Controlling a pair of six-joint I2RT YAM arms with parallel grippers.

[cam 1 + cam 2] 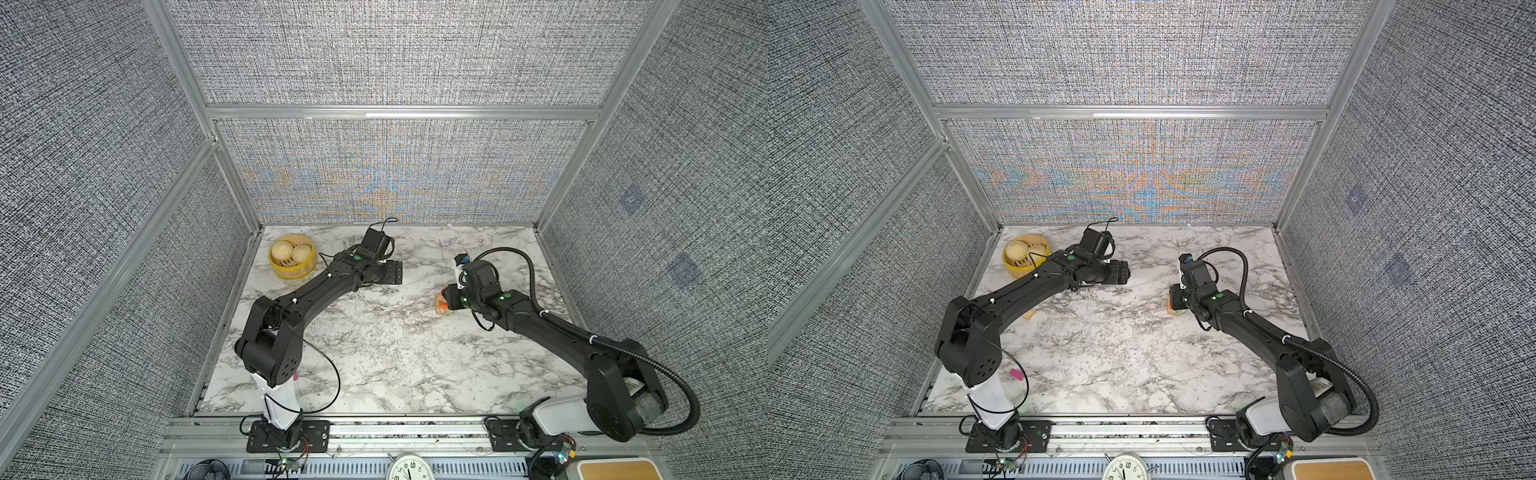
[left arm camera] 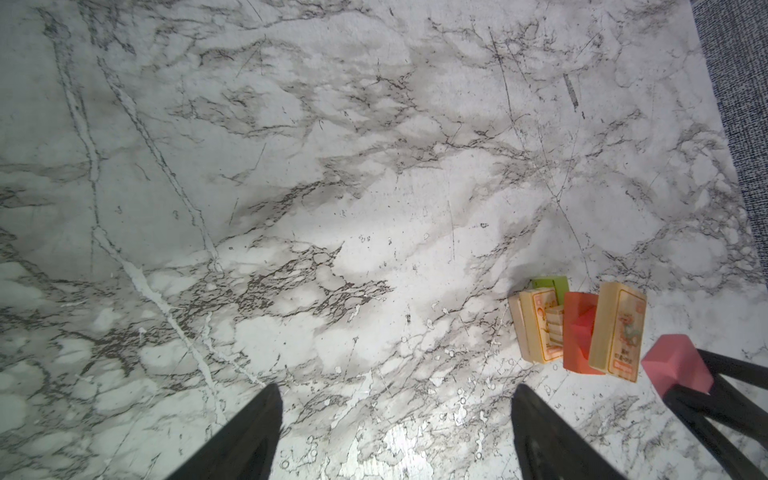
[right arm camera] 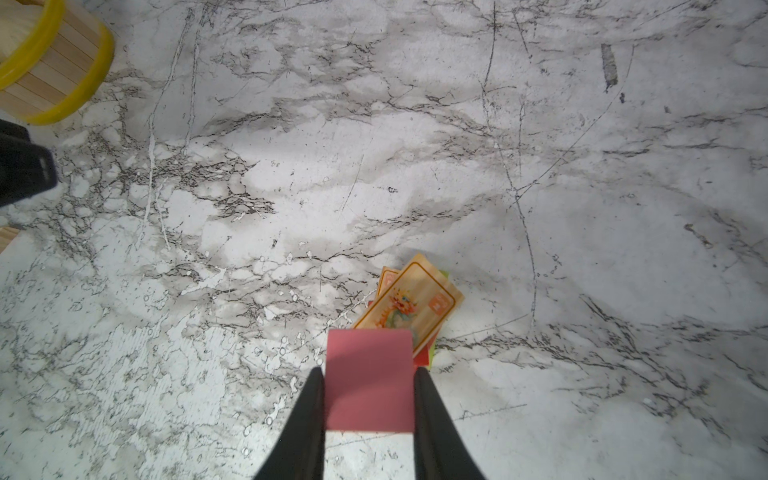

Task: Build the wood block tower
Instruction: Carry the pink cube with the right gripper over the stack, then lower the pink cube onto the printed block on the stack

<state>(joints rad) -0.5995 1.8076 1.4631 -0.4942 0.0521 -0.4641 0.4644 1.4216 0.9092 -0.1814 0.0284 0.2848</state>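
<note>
Now the right hand [image 3: 369, 370] is clamping a pink block [image 3: 370, 399] just beside the tower [image 3: 415, 305], likely to top it; the left hand [image 2: 395, 390] is hanging spread, empty, away from the tower.

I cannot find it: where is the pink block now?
In the right wrist view the right gripper holds the pink block close to the tower, on the table's right half.

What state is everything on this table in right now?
Left end effector: open, empty.
Right end effector: shut on the pink wooden block.
Tower of tan, red and green wooden blocks: stacked, dragon-printed tan block on top.
Yellow bamboo steamer: uncovered, two buns inside.
Magenta wooden block: lying loose on the marble table.
</note>
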